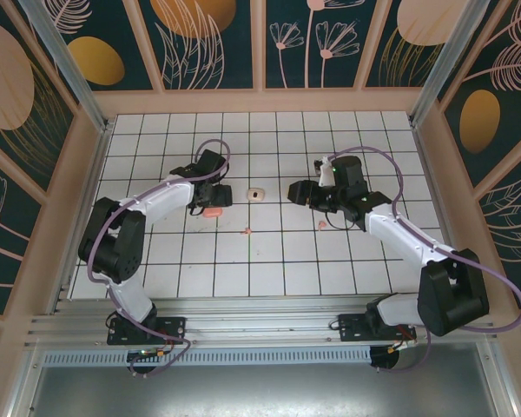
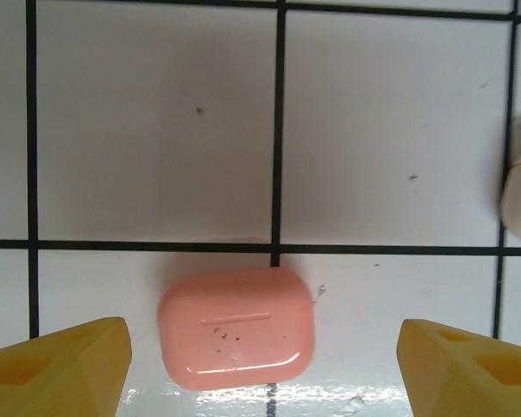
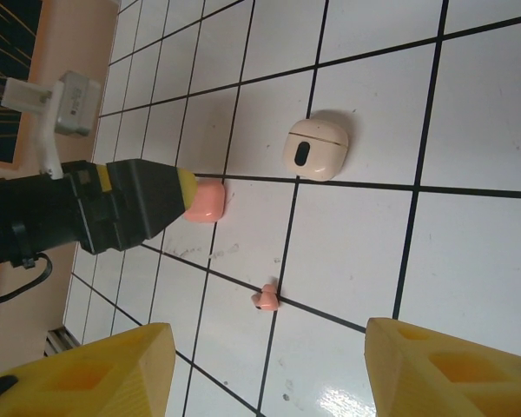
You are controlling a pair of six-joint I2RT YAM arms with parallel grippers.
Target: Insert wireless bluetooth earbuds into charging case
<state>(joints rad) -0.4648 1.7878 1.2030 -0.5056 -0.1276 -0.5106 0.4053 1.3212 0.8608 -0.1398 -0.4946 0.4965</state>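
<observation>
the left claw hangs directly over the pink charging case, its yellow fingers spread wide to either side and touching nothing, so the case sits free on the tiled surface, its lid apparently shut. the case's long axis runs from one finger to the other, along the line the claw would close on. the right claw is open too and empty, well off to the right of the pink case. a beige charging case sits near the pink case on its right, between the two claws. the pink earbud lies loose on the surface, to the right of the pink case and a little nearer the arm bases. the left claw looks the nearer to it, though the pink case probably needs opening before any bud goes in. a second pinkish bud lies farther right of the pink case, close beside the right claw.
</observation>
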